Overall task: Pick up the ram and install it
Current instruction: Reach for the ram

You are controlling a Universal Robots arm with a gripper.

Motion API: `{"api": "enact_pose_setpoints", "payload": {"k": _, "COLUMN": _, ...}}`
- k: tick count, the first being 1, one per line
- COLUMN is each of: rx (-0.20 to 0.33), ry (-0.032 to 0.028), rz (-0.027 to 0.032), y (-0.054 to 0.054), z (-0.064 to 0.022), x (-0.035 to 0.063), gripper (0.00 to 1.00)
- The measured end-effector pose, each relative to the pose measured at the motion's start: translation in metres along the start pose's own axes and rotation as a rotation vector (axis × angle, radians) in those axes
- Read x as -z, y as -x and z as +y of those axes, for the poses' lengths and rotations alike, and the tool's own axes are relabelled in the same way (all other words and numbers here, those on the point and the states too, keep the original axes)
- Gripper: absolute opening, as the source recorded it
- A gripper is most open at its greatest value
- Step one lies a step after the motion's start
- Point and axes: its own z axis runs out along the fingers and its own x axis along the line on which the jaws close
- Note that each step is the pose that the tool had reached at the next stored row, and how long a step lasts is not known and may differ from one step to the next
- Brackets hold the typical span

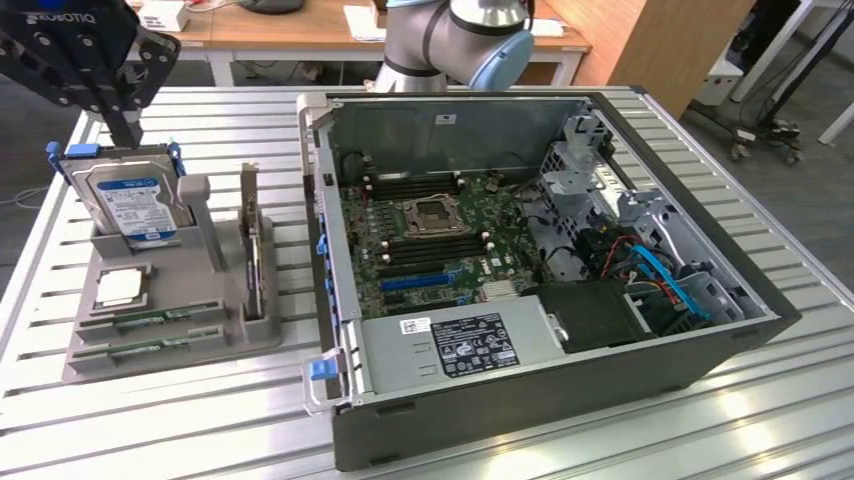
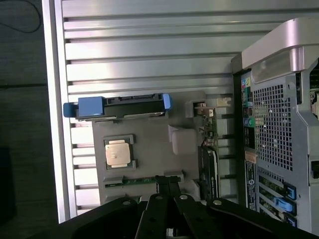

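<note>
Two ram sticks, thin green boards, lie in slots at the near end of the grey holder (image 1: pixel 174 345): one ram (image 1: pixel 154 320) and a second (image 1: pixel 144 349) in front of it. In the wrist view one ram (image 2: pixel 142 180) lies just beside my fingertips. My gripper (image 1: pixel 131 138) hangs high over the holder's far end, near the hard drive (image 1: pixel 134 205). Its fingers are shut together with nothing between them. In the wrist view the gripper (image 2: pixel 167 183) points down at the holder.
The holder also carries a processor chip (image 1: pixel 120 287) and an upright dark expansion card (image 1: pixel 250 235). On the exterior view's right the open computer case (image 1: pixel 667 330) shows its motherboard with memory slots (image 1: pixel 407 185). The slatted metal table (image 1: pixel 134 420) ends near the holder.
</note>
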Motion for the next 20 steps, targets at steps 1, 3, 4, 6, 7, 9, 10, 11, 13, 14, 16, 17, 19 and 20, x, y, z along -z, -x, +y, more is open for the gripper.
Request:
{"api": "enact_pose_setpoints", "payload": {"k": 1, "rx": 0.000, "ry": 0.0000, "rz": 0.0000, "y": -0.0016, "z": -0.0001, "x": 0.0000, "gripper": 0.09}}
{"api": "enact_pose_setpoints", "payload": {"k": 3, "rx": 0.000, "ry": 0.0000, "rz": 0.0000, "y": -0.0045, "z": -0.0003, "x": 0.0000, "gripper": 0.09}}
{"api": "enact_pose_setpoints", "payload": {"k": 4, "rx": 0.000, "ry": 0.0000, "rz": 0.0000, "y": -0.0057, "z": -0.0004, "x": -0.0001, "gripper": 0.09}}
{"api": "enact_pose_setpoints", "payload": {"k": 6, "rx": 0.000, "ry": 0.0001, "rz": -0.0002, "y": -0.0066, "z": -0.0005, "x": -0.0002, "gripper": 0.09}}
{"api": "enact_pose_setpoints", "payload": {"k": 7, "rx": 0.000, "ry": 0.0001, "rz": -0.0001, "y": -0.0066, "z": -0.0005, "x": -0.0002, "gripper": 0.09}}
{"api": "enact_pose_setpoints", "payload": {"k": 9, "rx": 0.000, "ry": 0.0000, "rz": 0.0000, "y": -0.0066, "z": -0.0005, "x": -0.0002, "gripper": 0.09}}
{"api": "enact_pose_setpoints", "payload": {"k": 10, "rx": 0.000, "ry": 0.0000, "rz": 0.0000, "y": -0.0067, "z": -0.0005, "x": -0.0002, "gripper": 0.09}}
{"api": "enact_pose_setpoints", "payload": {"k": 11, "rx": 0.000, "ry": 0.0000, "rz": -0.0001, "y": -0.0067, "z": -0.0005, "x": -0.0002, "gripper": 0.09}}
{"api": "enact_pose_setpoints", "payload": {"k": 13, "rx": 0.000, "ry": -0.0001, "rz": 0.0000, "y": -0.0068, "z": -0.0006, "x": -0.0002, "gripper": 0.09}}
{"api": "enact_pose_setpoints", "payload": {"k": 14, "rx": 0.000, "ry": -0.0001, "rz": 0.0001, "y": -0.0068, "z": -0.0012, "x": -0.0001, "gripper": 0.09}}
{"api": "enact_pose_setpoints", "payload": {"k": 16, "rx": 0.000, "ry": 0.0000, "rz": 0.0000, "y": -0.0065, "z": -0.0033, "x": -0.0001, "gripper": 0.09}}
{"api": "enact_pose_setpoints", "payload": {"k": 17, "rx": 0.000, "ry": 0.0000, "rz": 0.0000, "y": -0.0064, "z": -0.0046, "x": 0.0000, "gripper": 0.09}}
{"api": "enact_pose_setpoints", "payload": {"k": 19, "rx": 0.000, "ry": 0.0000, "rz": -0.0001, "y": -0.0062, "z": -0.0073, "x": 0.0001, "gripper": 0.09}}
{"api": "enact_pose_setpoints", "payload": {"k": 20, "rx": 0.000, "ry": 0.0000, "rz": 0.0000, "y": -0.0061, "z": -0.0088, "x": 0.0002, "gripper": 0.09}}
